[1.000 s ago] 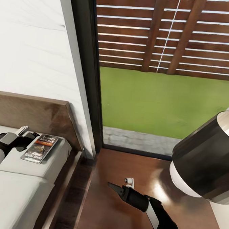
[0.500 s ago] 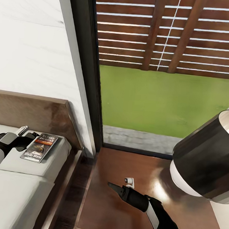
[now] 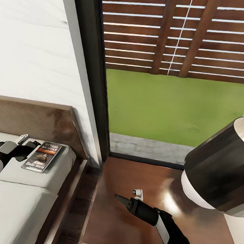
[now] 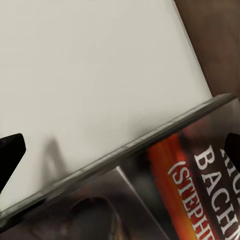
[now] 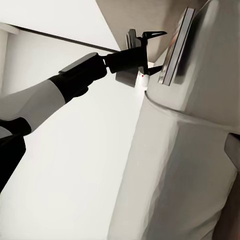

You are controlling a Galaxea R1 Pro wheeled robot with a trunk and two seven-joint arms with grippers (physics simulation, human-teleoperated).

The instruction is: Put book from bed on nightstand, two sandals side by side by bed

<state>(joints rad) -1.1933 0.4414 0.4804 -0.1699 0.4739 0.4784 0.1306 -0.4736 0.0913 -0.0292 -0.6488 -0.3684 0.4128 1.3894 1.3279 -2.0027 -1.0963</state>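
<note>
The book (image 3: pixel 42 156) lies flat on the bed's grey mattress (image 3: pixel 19 202), close to the dark headboard (image 3: pixel 35 122). My left gripper (image 3: pixel 32 145) is open at the book's left edge. In the left wrist view, the book's (image 4: pixel 200 170) edge runs between the two spread fingertips (image 4: pixel 10 155). The right wrist view catches that left gripper (image 5: pixel 156 50) from the side, its jaws apart beside the book (image 5: pixel 177 47). My right gripper (image 3: pixel 119 198) hovers open over the nightstand's glossy brown top (image 3: pixel 140 173), holding nothing. The sandals are out of view.
A large black-and-white lamp shade (image 3: pixel 216 171) hangs over the nightstand's right side. A black window frame (image 3: pixel 92 80) stands behind, with grass and a slatted fence beyond. A dark gap separates bed and nightstand.
The head view has tilted very slightly. Both grippers and the book stay almost where they were.
</note>
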